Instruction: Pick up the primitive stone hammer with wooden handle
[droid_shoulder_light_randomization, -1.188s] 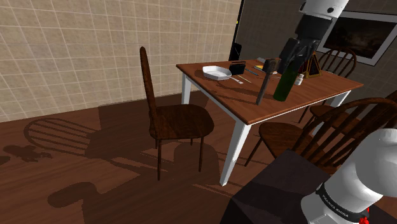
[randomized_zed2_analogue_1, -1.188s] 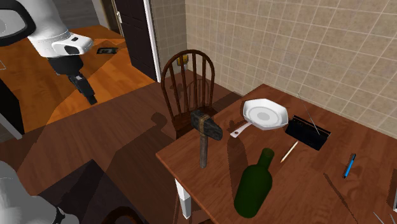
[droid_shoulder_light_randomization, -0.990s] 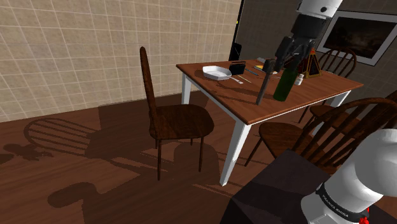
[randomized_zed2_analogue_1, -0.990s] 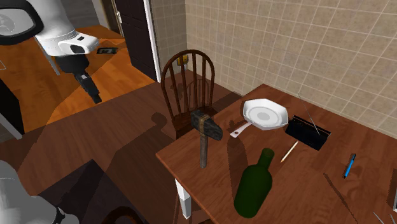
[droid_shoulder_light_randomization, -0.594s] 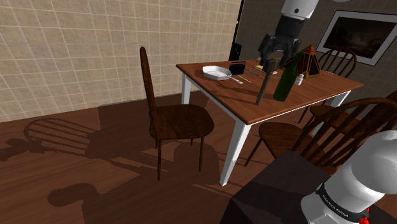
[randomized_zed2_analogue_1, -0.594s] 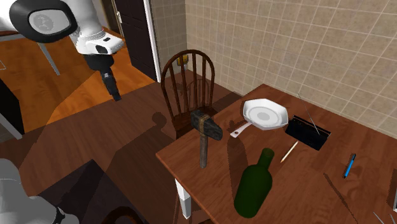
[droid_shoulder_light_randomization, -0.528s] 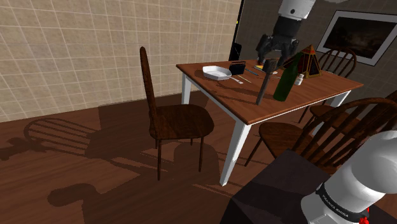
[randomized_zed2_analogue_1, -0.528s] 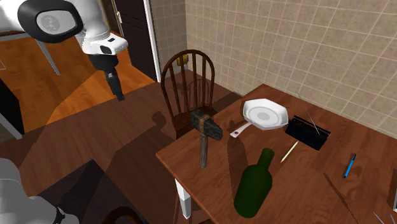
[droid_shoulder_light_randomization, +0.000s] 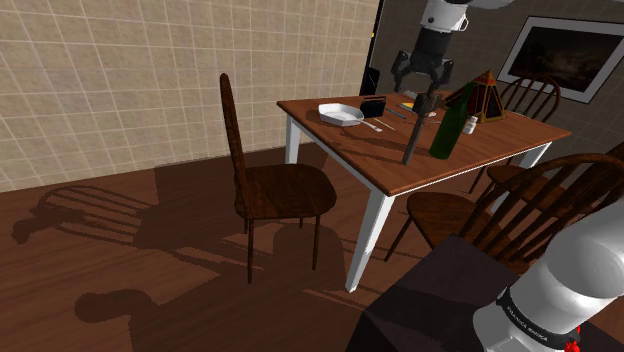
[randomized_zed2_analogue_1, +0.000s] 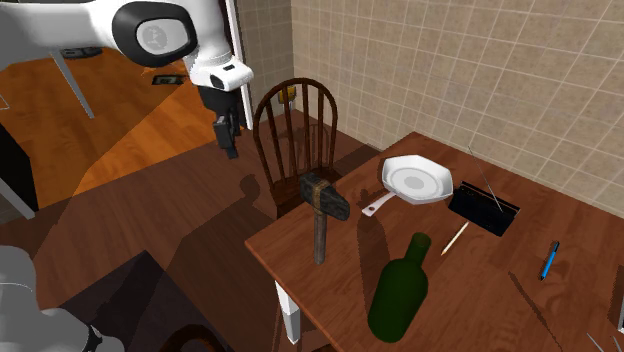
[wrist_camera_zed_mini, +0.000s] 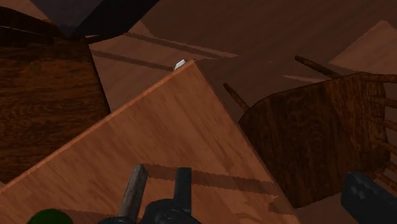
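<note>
Stone hammer (randomized_zed2_analogue_1: 322, 215) stands upright, head up, on the wooden surface (randomized_zed2_analogue_1: 480, 290) near a green bottle (randomized_zed2_analogue_1: 398, 292). My end effector (randomized_zed2_analogue_1: 230, 148) hangs clear of it, fingers apart, empty.

Home dining rm, wood table (droid_shoulder_light_randomization: 362, 140), chairs (droid_shoulder_light_randomization: 285, 190), tiled wall (droid_shoulder_light_randomization: 120, 70)

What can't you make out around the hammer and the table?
Hammer head: wrist view, cut off at the picture's edge.
Green bottle: wrist view, likewise cut off at the edge.
Small white thing beside the bottle: shoulder view, too small to name.
Table far end: second exterior view, cut by its right edge.
</note>
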